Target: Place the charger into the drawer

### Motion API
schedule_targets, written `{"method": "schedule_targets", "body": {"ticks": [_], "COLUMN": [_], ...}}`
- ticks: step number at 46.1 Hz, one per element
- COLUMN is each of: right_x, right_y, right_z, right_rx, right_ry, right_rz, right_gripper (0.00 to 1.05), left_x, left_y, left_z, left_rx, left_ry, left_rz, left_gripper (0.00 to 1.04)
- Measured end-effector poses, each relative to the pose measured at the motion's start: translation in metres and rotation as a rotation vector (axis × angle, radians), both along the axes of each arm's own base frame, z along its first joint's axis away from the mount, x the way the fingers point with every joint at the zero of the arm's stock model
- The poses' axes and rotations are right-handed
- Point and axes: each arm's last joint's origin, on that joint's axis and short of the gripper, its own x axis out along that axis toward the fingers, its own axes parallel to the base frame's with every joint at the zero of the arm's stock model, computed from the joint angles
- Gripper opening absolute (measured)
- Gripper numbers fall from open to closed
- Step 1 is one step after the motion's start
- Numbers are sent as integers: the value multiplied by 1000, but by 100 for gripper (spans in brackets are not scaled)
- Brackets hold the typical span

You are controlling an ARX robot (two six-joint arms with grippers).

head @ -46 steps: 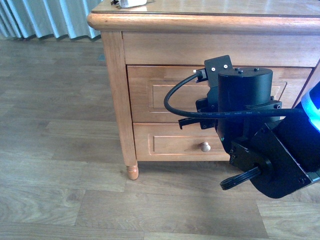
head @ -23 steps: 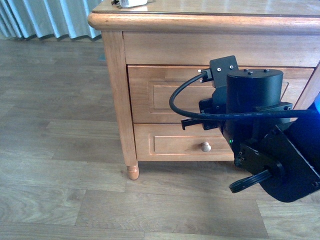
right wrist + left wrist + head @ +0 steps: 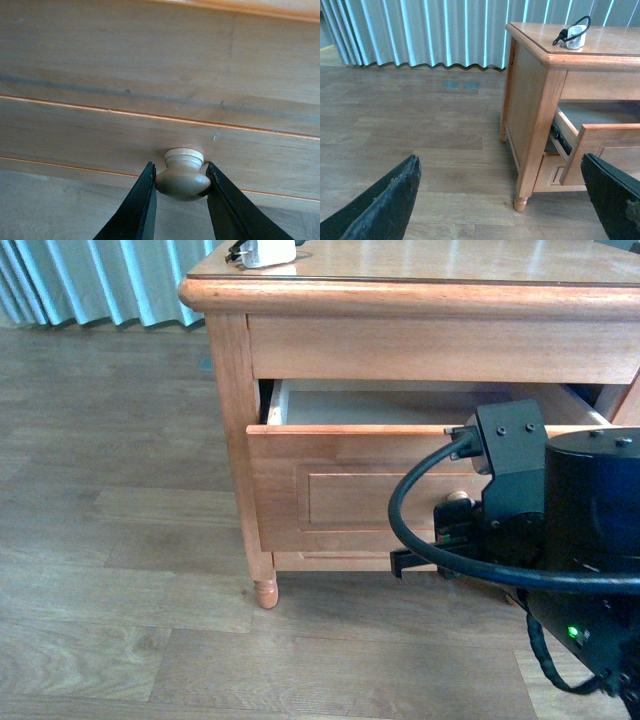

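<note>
Hard to see much of the drawer [image 3: 340,455]: right half blocked by the black right arm [image 3: 580,540], pale inside partly showing. Pulled well out now, shut 0.5 s ago. Pinched narrow on its round knob [image 3: 183,174] by the right gripper [image 3: 180,167]; spread wide and empty at the left gripper [image 3: 500,157]. Up on the cabinet [image 3: 230,390] top near the corner, well apart from the drawer: the charger [image 3: 575,37], black cable looped.

No readable text, labels, brands or numbers in any view. Charger [image 3: 268,252], 11 o'clock in the front view, is too small to make out any print. Drawer [image 3: 160,125] front, close up in the right wrist view: plain wood, nothing written.
</note>
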Motion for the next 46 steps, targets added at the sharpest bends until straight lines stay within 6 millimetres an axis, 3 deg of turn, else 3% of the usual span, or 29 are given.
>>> {"method": "schedule_targets", "body": {"ticks": [21,29,34,46], "right_x": [-55,-60,-62,-74], "right_y": [-27,-35,-39,-57], "right_z": [5,6,10,48], "right_rx": [65,84,95,111], "right_ry": [65,77,69,-12], "right_rz": [87,106,109,28], "right_gripper": [24,24,39,82], "left_x": [0,0,0,0], "left_y": [0,0,0,0], "left_z": [0,0,0,0], "left_rx": [0,0,0,0], "left_ry": [0,0,0,0], "left_rz": [0,0,0,0], "left_gripper": [99,99,99,99]}}
